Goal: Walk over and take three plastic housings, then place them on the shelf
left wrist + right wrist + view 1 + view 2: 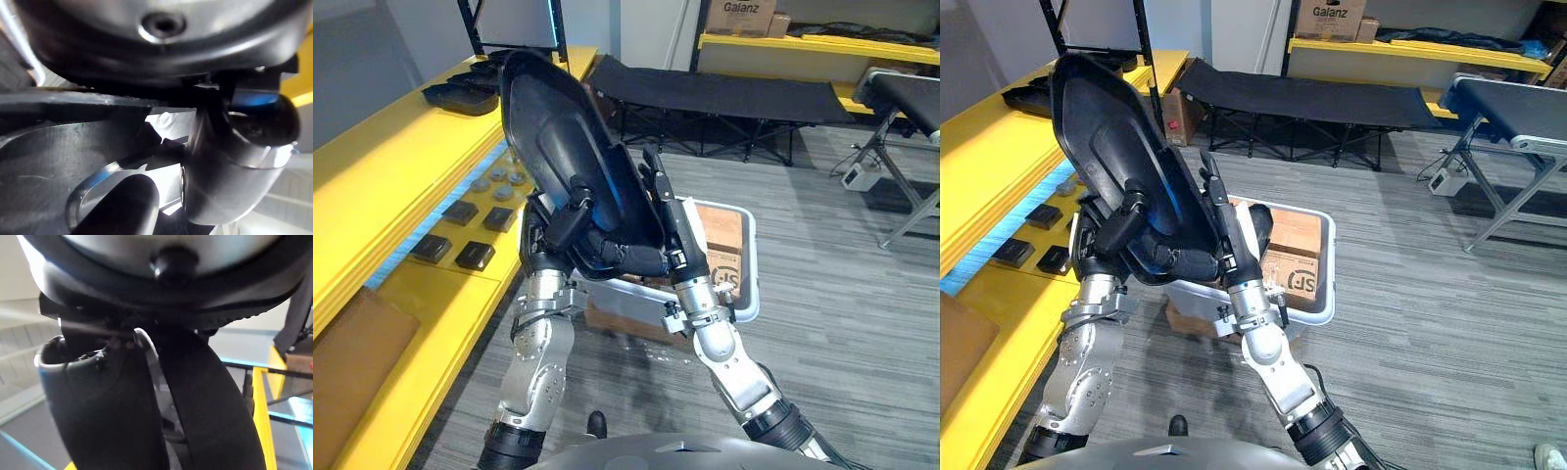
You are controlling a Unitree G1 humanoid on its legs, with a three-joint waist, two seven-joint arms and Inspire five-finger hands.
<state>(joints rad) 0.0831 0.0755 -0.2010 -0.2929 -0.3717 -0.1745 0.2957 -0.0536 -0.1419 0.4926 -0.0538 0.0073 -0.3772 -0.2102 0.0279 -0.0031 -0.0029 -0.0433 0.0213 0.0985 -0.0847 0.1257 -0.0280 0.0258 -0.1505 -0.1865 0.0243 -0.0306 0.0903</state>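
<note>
Dark block lettering, printed across the pale front face of a cardboard box [1331, 18], up on the far yellow shelf [1430, 49] beside a smaller plain box. Bold black logo mark with a line of finer print beneath it, stamped on the brown side of a cardboard carton [1295, 266] lying inside the white crate [753, 264] on the grey floor. Too small and partly hidden on the carton for a sure reading.

Grey striped carpet [862, 294], yellow shelving [382, 166]
</note>
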